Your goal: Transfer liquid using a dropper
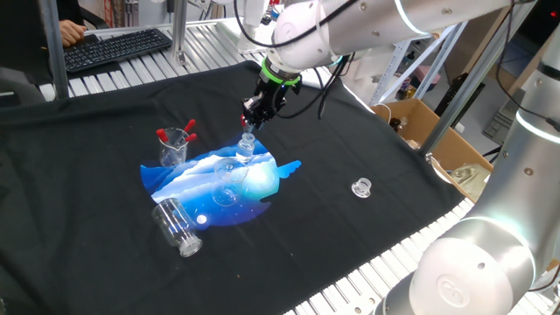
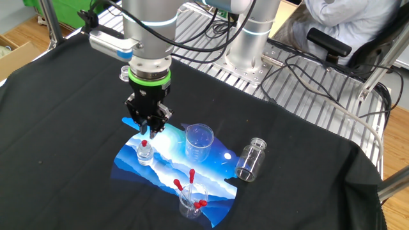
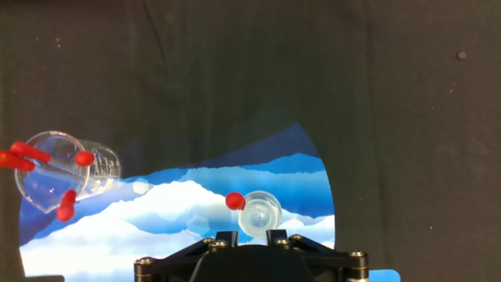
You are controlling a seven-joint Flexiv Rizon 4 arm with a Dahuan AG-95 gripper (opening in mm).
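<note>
Hovering at centre frame, the gripper is just above the dropper's red bulb, tube standing in the small glass bottle on the blue mat.

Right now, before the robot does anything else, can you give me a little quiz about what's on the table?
1. True or false: the big jar is standing upright.
2. What is in the small cup? A) red-bulbed droppers B) spoons C) nothing
3. Fill in: the pincer hangs over a small ____ that stands on the blue mat.

Key: 1 false, it lies on its side. 2 A. 3 bottle.
</note>
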